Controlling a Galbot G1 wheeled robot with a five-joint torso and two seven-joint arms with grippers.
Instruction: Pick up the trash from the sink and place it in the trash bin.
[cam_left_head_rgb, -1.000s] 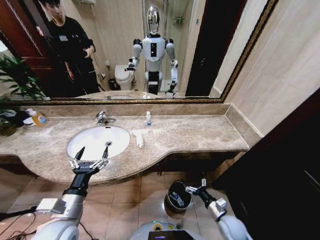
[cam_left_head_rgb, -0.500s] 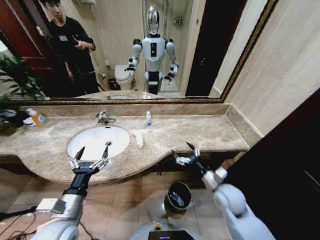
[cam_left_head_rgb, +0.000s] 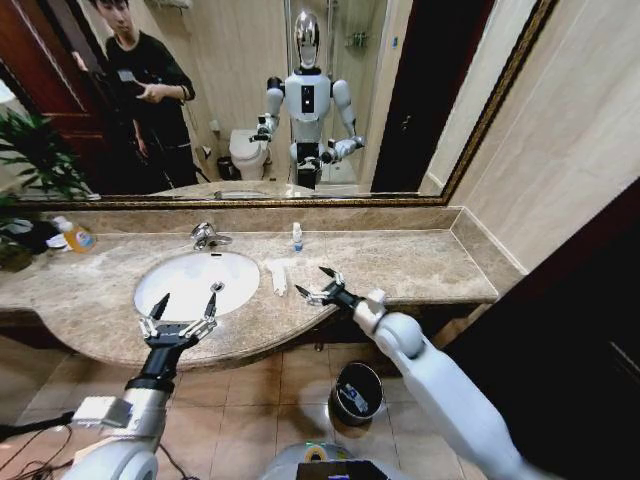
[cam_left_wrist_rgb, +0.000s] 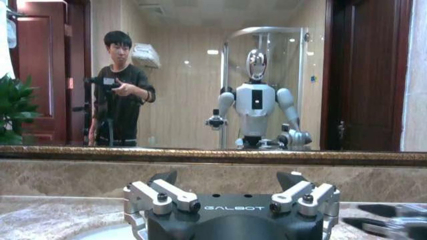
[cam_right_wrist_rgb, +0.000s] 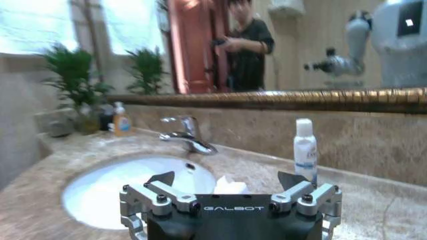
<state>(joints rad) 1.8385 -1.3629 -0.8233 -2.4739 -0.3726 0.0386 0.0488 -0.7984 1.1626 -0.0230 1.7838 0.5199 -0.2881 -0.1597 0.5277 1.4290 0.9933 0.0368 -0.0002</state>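
Right hand (cam_left_head_rgb: 315, 285) wide open over the counter (cam_left_head_rgb: 420, 262), just beside the crumpled tissue (cam_left_head_rgb: 277, 276) lying next to the sink (cam_left_head_rgb: 196, 281). Best lowered further left and forward onto it, then closed. Left hand (cam_left_head_rgb: 182, 308) open, idle.

We noted that the left gripper (cam_left_head_rgb: 184, 303) had black pointed fingers on silver-grey linkages fixed with dark screws. Its black housing bore white "GALBOT" lettering. The right gripper (cam_left_head_rgb: 320, 283) matched it in build. Both arms had smooth white-grey shells; the left forearm had a black segment behind the wrist.
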